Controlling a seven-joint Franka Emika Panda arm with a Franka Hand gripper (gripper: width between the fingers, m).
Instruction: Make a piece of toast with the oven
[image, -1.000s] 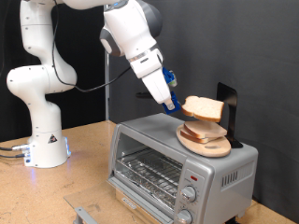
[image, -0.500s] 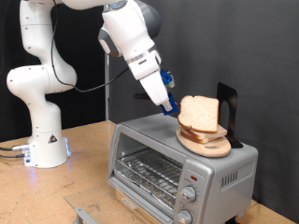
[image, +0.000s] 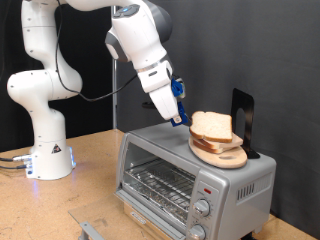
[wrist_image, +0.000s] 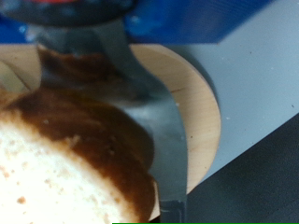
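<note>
Fingers (wrist_image: 159, 121) of the gripper (image: 184, 117) are clamped on a spatula, holding its blade under the piece of toast (image: 212, 126) above the round wooden plate (image: 222, 152). In the wrist view the spatula's metal blade lies under the crust of the slice, with the plate directly behind it. Plate position: on the top panel of the oven (image: 195, 175), toward the exterior view's right. Oven door: open, wire rack (image: 160, 182) visible inside. A black upright stand (image: 242, 118) sits just behind the plate.
</note>
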